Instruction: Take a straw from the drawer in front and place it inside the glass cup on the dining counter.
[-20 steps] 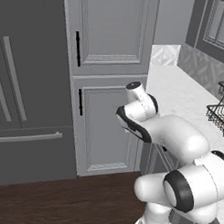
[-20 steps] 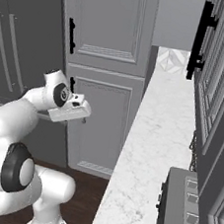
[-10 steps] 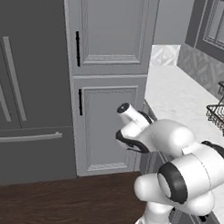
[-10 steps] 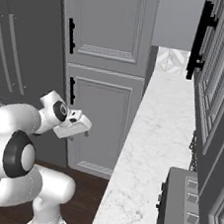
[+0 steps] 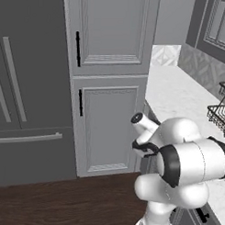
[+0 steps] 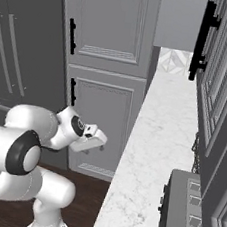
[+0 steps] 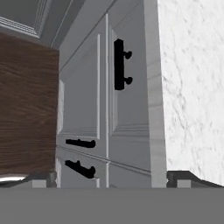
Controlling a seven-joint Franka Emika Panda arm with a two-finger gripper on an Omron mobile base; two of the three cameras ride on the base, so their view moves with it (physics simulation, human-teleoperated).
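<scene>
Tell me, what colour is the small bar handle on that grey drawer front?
Black; the small bar handle on the grey drawer front shows best in the hand view.

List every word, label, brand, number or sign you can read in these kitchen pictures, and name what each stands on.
None: no view carries readable text.
The grey cabinet doors, the marble worktop, the drawer front and the dark fridge are all plain.
The panel at the right base view's lower right shows marks too blurred to read.

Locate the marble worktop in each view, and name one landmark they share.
Left base view: marble worktop on the right side, running toward the back.
Right base view: centre-right strip, bottom edge to back wall.
Hand view: right edge, beside grey cabinet fronts.
Shared landmark: dark wood floor.
</scene>
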